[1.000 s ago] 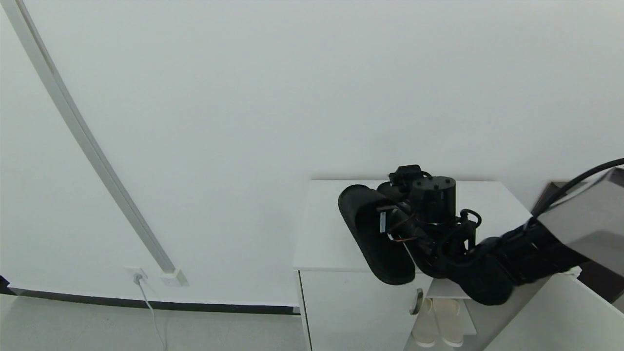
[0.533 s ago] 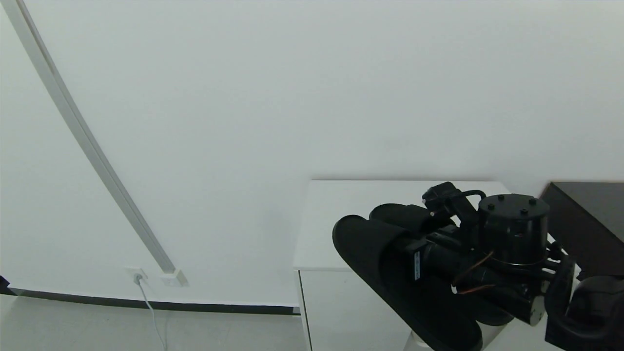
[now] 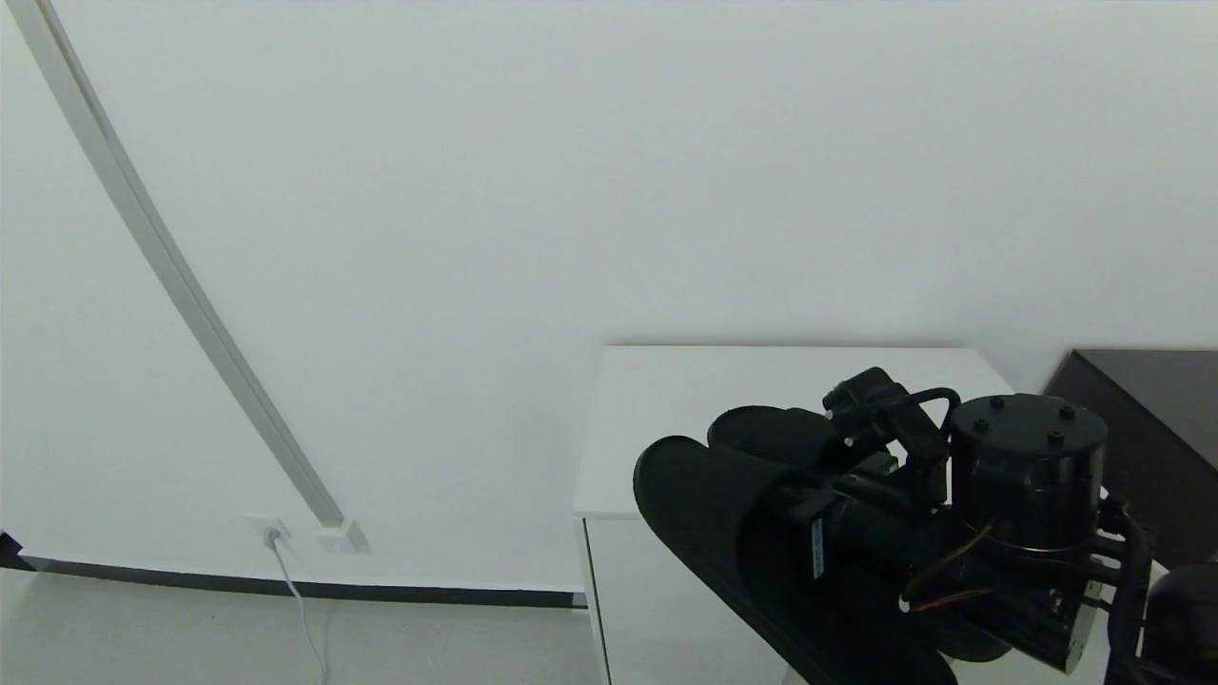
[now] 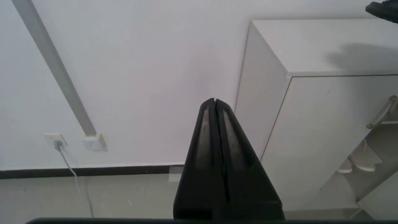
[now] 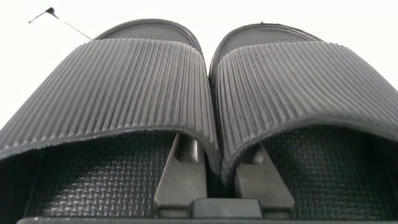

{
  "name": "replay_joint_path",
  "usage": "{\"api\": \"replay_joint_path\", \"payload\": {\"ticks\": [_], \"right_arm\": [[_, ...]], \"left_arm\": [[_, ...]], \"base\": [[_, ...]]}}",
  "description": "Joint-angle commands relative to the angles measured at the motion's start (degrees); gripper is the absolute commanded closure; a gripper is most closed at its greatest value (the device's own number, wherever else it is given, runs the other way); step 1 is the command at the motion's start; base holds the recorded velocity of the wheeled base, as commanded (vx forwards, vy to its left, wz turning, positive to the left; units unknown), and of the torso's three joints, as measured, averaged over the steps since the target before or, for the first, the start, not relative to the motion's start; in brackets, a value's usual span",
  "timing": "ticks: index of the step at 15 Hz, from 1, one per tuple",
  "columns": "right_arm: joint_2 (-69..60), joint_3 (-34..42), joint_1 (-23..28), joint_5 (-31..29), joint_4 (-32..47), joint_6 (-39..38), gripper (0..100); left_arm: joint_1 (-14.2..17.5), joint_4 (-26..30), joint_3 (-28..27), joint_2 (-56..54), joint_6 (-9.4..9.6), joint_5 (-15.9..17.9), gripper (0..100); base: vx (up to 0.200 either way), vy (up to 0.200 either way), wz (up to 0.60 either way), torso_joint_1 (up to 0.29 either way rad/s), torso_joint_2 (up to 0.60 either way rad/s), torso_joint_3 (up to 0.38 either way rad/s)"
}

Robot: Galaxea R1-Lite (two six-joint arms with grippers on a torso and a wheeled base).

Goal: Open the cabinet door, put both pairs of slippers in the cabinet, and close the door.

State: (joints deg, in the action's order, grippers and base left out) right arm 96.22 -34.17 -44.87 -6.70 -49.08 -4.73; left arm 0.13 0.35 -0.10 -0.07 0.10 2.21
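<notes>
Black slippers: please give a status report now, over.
Left gripper shut, empty. Right gripper shut on black slippers, held in air before cabinet. White slippers already on shelf inside.

Plain white wall [image 3: 571,171], slanting cable duct [image 3: 181,281], socket [image 3: 266,529] with cord [image 3: 300,609], dark baseboard [image 3: 381,592], grey floor [image 3: 190,642].

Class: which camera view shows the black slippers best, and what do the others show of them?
The right wrist view: the black slippers sit side by side, ribbed straps plain, one finger of the right tool inside each. The head view shows them sidelong before the cabinet. The left wrist view catches a dark tip, likely theirs.
</notes>
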Motion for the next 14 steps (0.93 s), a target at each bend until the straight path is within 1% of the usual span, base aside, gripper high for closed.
{"api": "replay_joint_path", "payload": {"ticks": [1,14], "right_arm": [[0.4,0.1,-0.3,-0.1,-0.1,0.0,100],[0.6,1.3,-0.6,-0.1,-0.4,1.2,100]], "left_arm": [[0.0,0.0,0.0,0.1,-0.01,0.0,100],[0.0,0.0,0.0,0.1,0.08,0.0,100]], "base": [[-0.2,0.0,0.0,0.012,0.01,0.002],[0.0,0.0,0.0,0.0,0.0,0.0]]}}
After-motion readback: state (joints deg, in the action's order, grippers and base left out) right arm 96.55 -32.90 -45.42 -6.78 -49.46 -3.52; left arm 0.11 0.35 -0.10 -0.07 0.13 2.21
